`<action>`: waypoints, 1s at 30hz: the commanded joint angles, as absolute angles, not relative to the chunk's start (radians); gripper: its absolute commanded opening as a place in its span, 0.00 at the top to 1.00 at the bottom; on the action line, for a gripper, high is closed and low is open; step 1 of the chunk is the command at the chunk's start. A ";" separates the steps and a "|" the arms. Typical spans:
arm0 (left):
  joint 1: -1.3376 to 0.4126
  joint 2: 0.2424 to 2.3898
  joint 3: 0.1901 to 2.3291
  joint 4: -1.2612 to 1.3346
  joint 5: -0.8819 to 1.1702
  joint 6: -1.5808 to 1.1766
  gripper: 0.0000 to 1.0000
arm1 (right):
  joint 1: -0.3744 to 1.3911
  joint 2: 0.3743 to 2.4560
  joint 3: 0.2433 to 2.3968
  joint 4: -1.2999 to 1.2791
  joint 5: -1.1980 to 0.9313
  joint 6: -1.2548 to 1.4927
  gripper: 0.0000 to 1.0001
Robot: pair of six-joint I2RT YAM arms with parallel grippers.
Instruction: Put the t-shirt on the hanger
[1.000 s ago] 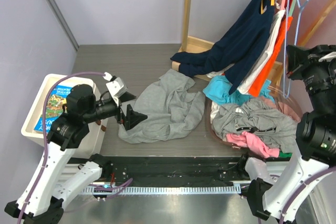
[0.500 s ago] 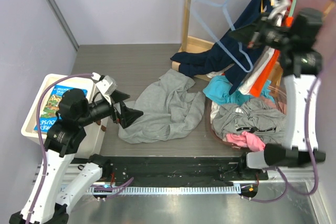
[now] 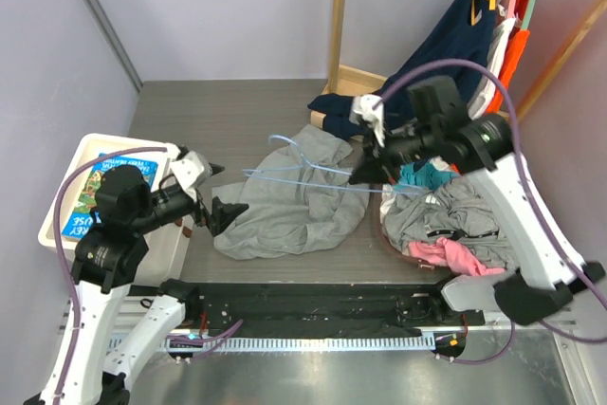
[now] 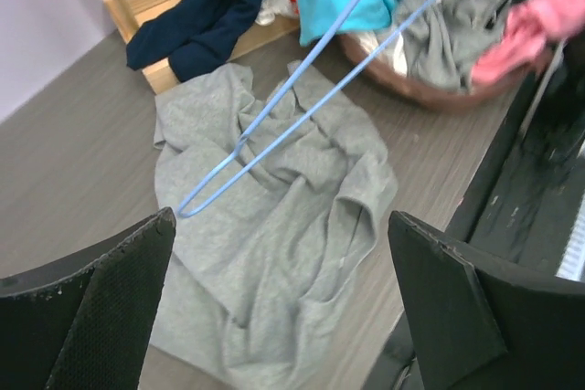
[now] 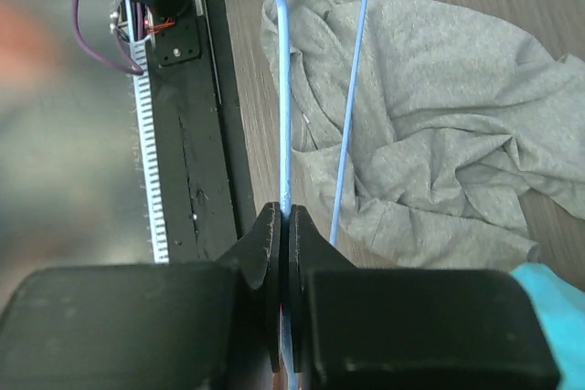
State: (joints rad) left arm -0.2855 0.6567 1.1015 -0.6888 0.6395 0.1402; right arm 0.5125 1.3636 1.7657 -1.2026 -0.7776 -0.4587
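The light-grey t-shirt [image 3: 294, 198] lies crumpled on the table; it also shows in the left wrist view [image 4: 274, 235] and the right wrist view [image 5: 439, 125]. My right gripper [image 3: 364, 172] is shut on one end of the pale-blue hanger [image 3: 313, 171] and holds it level high above the shirt, hook towards the back. The jaws pinch the hanger's wire [image 5: 283, 116] in the right wrist view [image 5: 286, 226]. My left gripper [image 3: 222, 194] is open and empty at the shirt's left edge, facing the shirt and the hanger [image 4: 239, 145].
A white bin [image 3: 63, 198] with a book stands at the left. A wooden rack [image 3: 337, 16] at the back right holds a navy garment [image 3: 436, 64] and other clothes. A basket [image 3: 391, 234] of mixed clothes sits at the right. A black rail [image 3: 313, 301] runs along the front.
My right arm has swung down from the rack with the blue hanger and now holds it over the t-shirt. My left gripper has drawn back a little to the left.
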 commanded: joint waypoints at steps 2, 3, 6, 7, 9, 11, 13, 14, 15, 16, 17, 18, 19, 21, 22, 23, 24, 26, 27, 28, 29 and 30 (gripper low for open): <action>-0.279 0.652 1.027 -0.747 0.845 0.480 0.04 | 0.551 1.207 1.663 -1.147 -0.772 -0.560 0.99; -0.279 0.656 1.016 -0.732 0.860 0.497 0.04 | 0.560 1.207 1.663 -1.149 -0.787 -0.551 0.99; -0.279 0.713 1.000 -0.726 0.877 0.563 0.05 | 0.589 1.200 1.651 -1.147 -0.807 -0.542 0.99; -0.279 0.741 1.002 -0.723 0.885 0.581 0.07 | 0.598 1.198 1.643 -1.143 -0.807 -0.531 0.99; -0.281 0.765 0.999 -0.706 0.920 0.589 0.08 | 0.626 1.190 1.625 -1.129 -0.802 -0.522 0.99; -0.290 0.788 0.986 -0.690 0.933 0.589 0.11 | 0.643 1.190 1.612 -1.118 -0.795 -0.509 0.99; -0.305 0.799 0.970 -0.686 0.930 0.589 0.20 | 0.658 1.192 1.605 -1.097 -0.792 -0.502 0.99; -0.323 0.807 0.963 -0.687 0.928 0.589 0.26 | 0.660 1.187 1.592 -1.082 -0.793 -0.497 0.99; -0.333 0.807 0.959 -0.686 0.922 0.589 0.32 | 0.661 1.186 1.585 -1.063 -0.795 -0.491 0.98; -0.342 0.807 0.950 -0.687 0.919 0.589 0.45 | 0.663 1.181 1.577 -1.019 -0.795 -0.483 0.97; -0.359 0.810 0.945 -0.690 0.919 0.588 0.51 | 0.663 1.177 1.560 -0.996 -0.792 -0.468 0.96; -0.365 0.810 0.943 -0.698 0.917 0.588 0.58 | 0.663 1.177 1.556 -0.980 -0.790 -0.468 0.94; -0.373 0.811 0.942 -0.699 0.916 0.584 0.73 | 0.663 1.181 1.552 -0.959 -0.788 -0.468 0.92; -0.380 0.813 0.939 -0.701 0.916 0.560 0.91 | 0.663 1.195 1.545 -0.942 -0.792 -0.463 0.87; -0.383 0.811 0.936 -0.701 0.911 0.551 1.00 | 0.663 1.200 1.540 -0.924 -0.792 -0.462 0.82; -0.382 0.810 0.934 -0.700 0.904 0.539 1.00 | 0.663 1.203 1.525 -0.908 -0.787 -0.453 0.74; -0.383 0.808 0.930 -0.696 0.891 0.519 1.00 | 0.663 1.204 1.514 -0.887 -0.746 -0.415 0.57; -0.383 0.807 0.922 -0.696 0.852 0.511 1.00 | 0.663 1.215 1.512 -0.847 -0.697 -0.381 0.38; -0.383 0.801 0.920 -0.707 0.838 0.529 1.00 | 0.664 1.224 1.520 -0.844 -0.652 -0.359 0.18; -0.383 0.798 0.913 -0.709 0.827 0.535 1.00 | 0.669 1.245 1.532 -0.856 -0.628 -0.360 0.09; -0.383 0.795 0.911 -0.709 0.806 0.541 1.00 | 0.676 1.261 1.567 -0.868 -0.606 -0.370 0.05; -0.383 0.798 0.913 -0.710 0.792 0.543 1.00 | 0.692 1.275 1.591 -0.885 -0.579 -0.386 0.03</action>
